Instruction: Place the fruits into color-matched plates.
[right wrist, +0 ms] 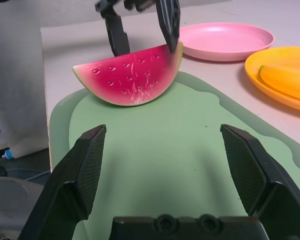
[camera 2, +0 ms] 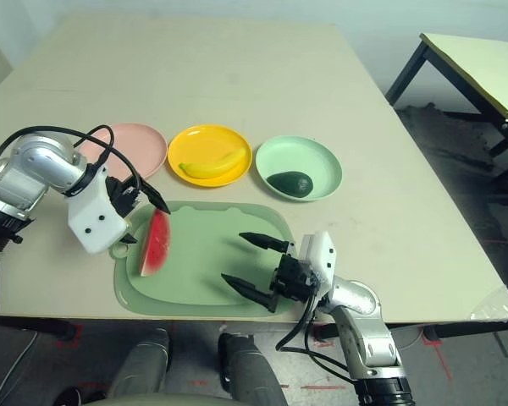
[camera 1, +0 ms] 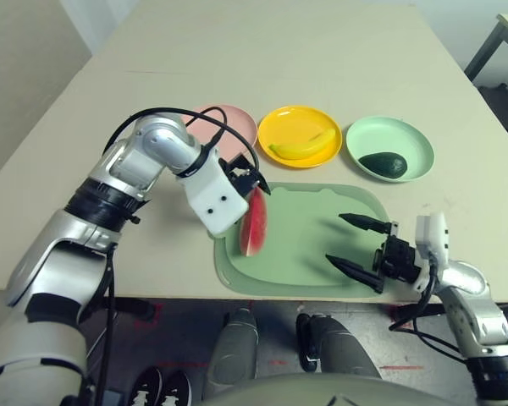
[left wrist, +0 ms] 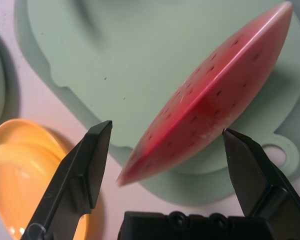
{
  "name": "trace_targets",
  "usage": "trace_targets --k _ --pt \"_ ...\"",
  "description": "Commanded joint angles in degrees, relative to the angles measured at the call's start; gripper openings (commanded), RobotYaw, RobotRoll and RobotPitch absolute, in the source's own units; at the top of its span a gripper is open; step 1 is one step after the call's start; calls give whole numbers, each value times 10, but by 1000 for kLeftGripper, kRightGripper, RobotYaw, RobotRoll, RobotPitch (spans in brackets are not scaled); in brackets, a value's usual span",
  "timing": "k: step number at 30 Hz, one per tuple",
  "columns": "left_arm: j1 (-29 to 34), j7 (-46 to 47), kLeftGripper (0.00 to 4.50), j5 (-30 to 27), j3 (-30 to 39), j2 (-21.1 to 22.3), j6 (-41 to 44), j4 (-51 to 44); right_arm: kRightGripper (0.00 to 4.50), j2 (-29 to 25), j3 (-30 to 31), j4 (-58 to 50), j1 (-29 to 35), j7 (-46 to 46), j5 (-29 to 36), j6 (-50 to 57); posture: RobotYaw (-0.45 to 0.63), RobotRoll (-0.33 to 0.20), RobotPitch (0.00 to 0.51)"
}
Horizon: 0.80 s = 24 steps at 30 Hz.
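Two of the three fruits already sit where they belong: the yellow banana [camera 1: 303, 145] lies in the yellow plate [camera 1: 281, 121], and the dark green avocado [camera 1: 383, 164] rests in the mint green plate [camera 1: 415, 139]. The pink plate [camera 2: 144, 144] holds nothing, so it is evidently meant for the red watermelon wedge [camera 1: 254, 222].

That wedge stands on its green rind at the left end of the pale green mat [camera 1: 309, 245], its red face roughly upright. The left end effector [camera 1: 256, 179] is at the wedge's far tip, the end nearest the pink plate. Its two black fingers are spread wide. In the left wrist view they straddle the wedge with a gap on each side, so it grips nothing yet. The right wrist view shows one finger close against the wedge's tip and the other just behind it. This looks like a lining-up for a pinch across the thin slice, chosen because the flat faces give the fingers parallel surfaces.

The right end effector [camera 2: 252, 269] hovers low over the right part of the mat, well apart from the wedge. Its fingers are wide open and empty, apparently parked out of the way, above the counter [camera 1: 237, 59].
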Motion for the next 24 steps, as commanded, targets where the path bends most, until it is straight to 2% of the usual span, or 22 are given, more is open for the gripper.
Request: trace_targets --k 1,4,10,12,14,24 --pt "9 -4 4500 9 -20 -8 -12 3 4479 -8 -2 4 10 10 16 -15 44 0 182" --pt "19 -11 3879 2 -28 -7 -5 -7 4500 -19 0 0 14 15 15 -16 38 0 183" --pt "35 -15 1824 4 -41 -1 8 -24 4500 -23 8 -18 19 -1 20 -3 32 0 182" --pt "40 -15 1405 2 -42 2 15 -32 4500 -25 11 -21 21 -3 20 -2 31 0 181" --pt "43 -15 1223 1 -44 5 19 -37 4500 -26 11 -23 21 -6 21 0 30 0 179" --pt "46 -15 1218 -9 -41 22 43 -50 4500 -27 13 -23 17 -15 20 7 36 0 170"
